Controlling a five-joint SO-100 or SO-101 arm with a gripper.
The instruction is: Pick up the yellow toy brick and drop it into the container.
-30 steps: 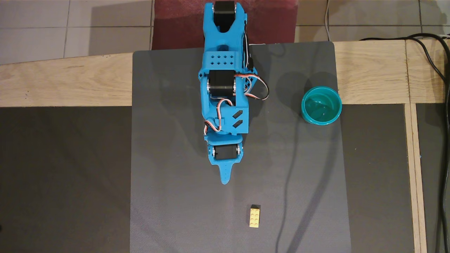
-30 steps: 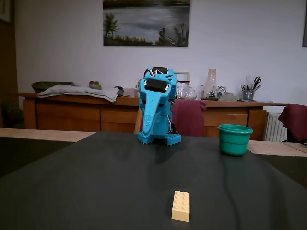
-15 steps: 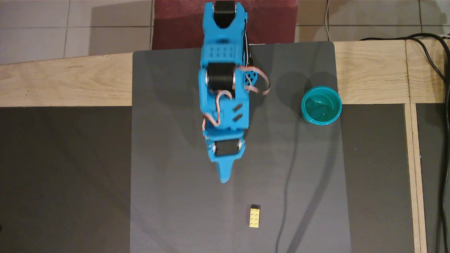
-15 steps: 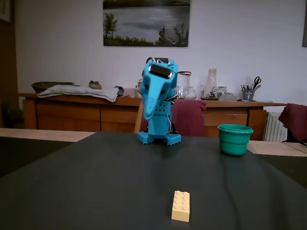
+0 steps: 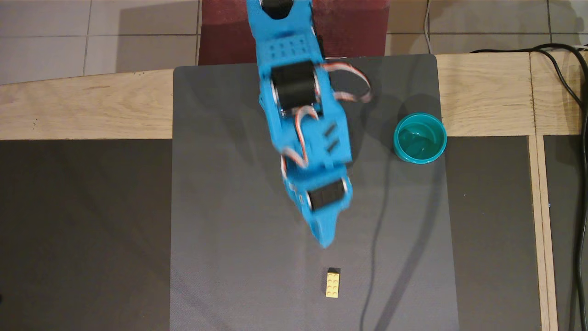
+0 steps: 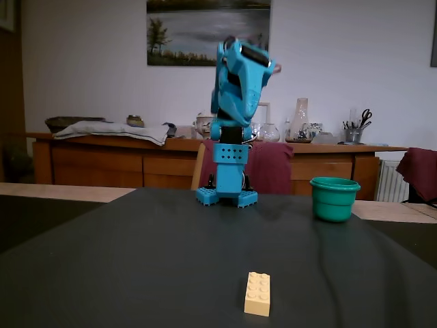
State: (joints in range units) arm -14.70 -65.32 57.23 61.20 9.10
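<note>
In the overhead view we see the small yellow plastic toy brick (image 5: 333, 284) lying flat on the dark grey mat (image 5: 220, 230), low in the frame and a little right of centre, its studs facing up and its one dark end turned toward the top of the picture. In the fixed view the same brick (image 6: 257, 294) sits at the bottom centre, alone on the mat.

The round teal-green plastic cup (image 5: 420, 138) stands upright at the right edge of the mat in the overhead view, in the upper right part of the frame — well apart from the brick. In the fixed view it (image 6: 334, 198) stands at middle right.

The bright blue two-finger gripper (image 5: 325, 239) points down the overhead frame, slanting slightly right, with its tip near the brick but not touching it. In the fixed view the blue arm (image 6: 235, 89) is reared high above its base, upper centre. The gripper grasps nothing we can see; the fingers are fully closed.
</note>
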